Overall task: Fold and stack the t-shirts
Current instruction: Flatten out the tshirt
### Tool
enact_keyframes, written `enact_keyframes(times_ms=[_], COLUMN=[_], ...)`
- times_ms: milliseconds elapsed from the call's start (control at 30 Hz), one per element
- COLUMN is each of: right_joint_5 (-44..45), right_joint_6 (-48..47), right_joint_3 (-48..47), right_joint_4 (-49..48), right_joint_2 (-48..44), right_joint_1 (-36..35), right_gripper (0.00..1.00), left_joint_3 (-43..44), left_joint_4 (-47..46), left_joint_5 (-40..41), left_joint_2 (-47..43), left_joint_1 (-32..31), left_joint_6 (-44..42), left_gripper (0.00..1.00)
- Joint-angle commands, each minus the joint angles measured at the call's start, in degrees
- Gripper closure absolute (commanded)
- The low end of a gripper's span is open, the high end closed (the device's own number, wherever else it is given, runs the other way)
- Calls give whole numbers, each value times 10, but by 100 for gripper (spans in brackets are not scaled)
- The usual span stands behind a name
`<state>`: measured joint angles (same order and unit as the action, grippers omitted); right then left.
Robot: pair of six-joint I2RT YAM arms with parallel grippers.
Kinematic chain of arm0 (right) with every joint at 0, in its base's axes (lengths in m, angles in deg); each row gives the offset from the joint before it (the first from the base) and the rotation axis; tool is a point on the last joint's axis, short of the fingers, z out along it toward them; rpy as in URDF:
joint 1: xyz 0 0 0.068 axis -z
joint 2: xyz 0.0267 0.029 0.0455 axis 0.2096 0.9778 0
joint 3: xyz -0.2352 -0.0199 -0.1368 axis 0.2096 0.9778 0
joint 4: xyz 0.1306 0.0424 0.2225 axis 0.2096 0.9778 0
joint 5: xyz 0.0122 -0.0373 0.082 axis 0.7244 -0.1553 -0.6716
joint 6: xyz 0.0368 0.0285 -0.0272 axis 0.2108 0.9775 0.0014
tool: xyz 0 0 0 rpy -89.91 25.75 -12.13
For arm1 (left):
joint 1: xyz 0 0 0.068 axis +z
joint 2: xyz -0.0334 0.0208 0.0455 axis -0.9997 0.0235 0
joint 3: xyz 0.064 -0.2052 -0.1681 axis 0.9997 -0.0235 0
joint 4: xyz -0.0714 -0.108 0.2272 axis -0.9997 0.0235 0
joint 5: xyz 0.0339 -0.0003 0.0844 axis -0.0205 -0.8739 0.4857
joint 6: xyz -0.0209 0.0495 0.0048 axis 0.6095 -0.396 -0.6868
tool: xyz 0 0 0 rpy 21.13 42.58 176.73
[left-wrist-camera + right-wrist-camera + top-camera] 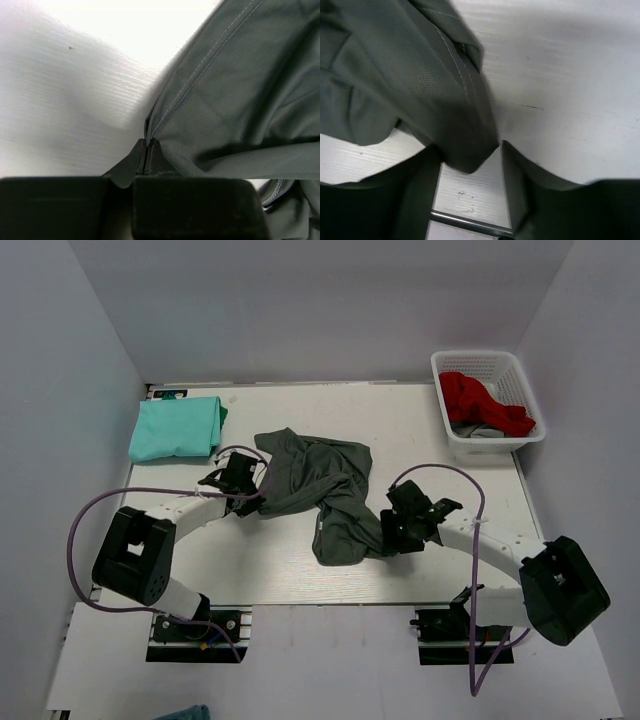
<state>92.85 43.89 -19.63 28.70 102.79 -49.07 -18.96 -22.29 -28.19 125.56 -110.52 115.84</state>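
Note:
The dark charcoal grey t-shirt [315,485] lies crumpled in the middle of the table. The mint-turquoise t-shirt [176,428] lies folded at the back left. My left gripper [256,484] is at the grey shirt's left edge, shut on its stitched hem [148,145]; the grey shirt [240,90] fills the right of the left wrist view. My right gripper [388,530] is at the shirt's lower right edge. Its jaws are open, with a corner of the grey shirt [420,80] hanging between the fingers [512,170], not pinched.
A white plastic basket [530,400] stands at the back right, holding a red cloth [480,400] and some grey cloth. The table's near edge with a metal rail [470,222] runs just below my right gripper. White walls enclose the table.

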Motion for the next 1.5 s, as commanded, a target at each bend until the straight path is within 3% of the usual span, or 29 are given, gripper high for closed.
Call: enact_keyframes(times_ms=[0, 33, 133, 167, 300, 333, 433, 567, 933, 1133, 1467], right_joint_5=[19, 22, 48, 58, 156, 227, 333, 429, 550, 497, 260], right_joint_6=[25, 30, 35, 36, 44, 51, 52, 29, -112, -157, -236], right_joint_3=[12, 14, 0, -6, -61, -75, -138, -226, -352, -427, -618], right_joint_4=[0, -8, -12, -12, 2, 7, 21, 18, -38, -21, 23], right_joint_2=[15, 19, 8, 5, -32, -44, -75, -116, -221, -281, -304], right_joint_1=[-11, -13, -15, -16, -13, -11, -11, -11, -12, -12, -11], right_gripper=[47, 68, 98, 100, 100, 100, 100, 100, 100, 100, 100], left_joint_3=[-9, -9, 3, 10, 40, 48, 90, 158, 341, 387, 529], left_joint_4=[12, 7, 7, 7, 14, 14, 28, 39, 115, 120, 175], left_joint_5=[9, 9, 9, 9, 42, 50, 77, 124, 214, 160, 18], left_joint_2=[-36, -42, -56, -63, -115, -141, -183, -257, -342, -404, -440], left_joint_1=[-3, -3, -3, -3, -3, -3, -3, -3, -3, -3, -3], left_joint_6=[-3, -3, -8, -14, -21, -21, -35, -56, -89, -100, -122], left_gripper=[100, 100, 100, 100, 100, 100, 100, 100, 100, 100, 100])
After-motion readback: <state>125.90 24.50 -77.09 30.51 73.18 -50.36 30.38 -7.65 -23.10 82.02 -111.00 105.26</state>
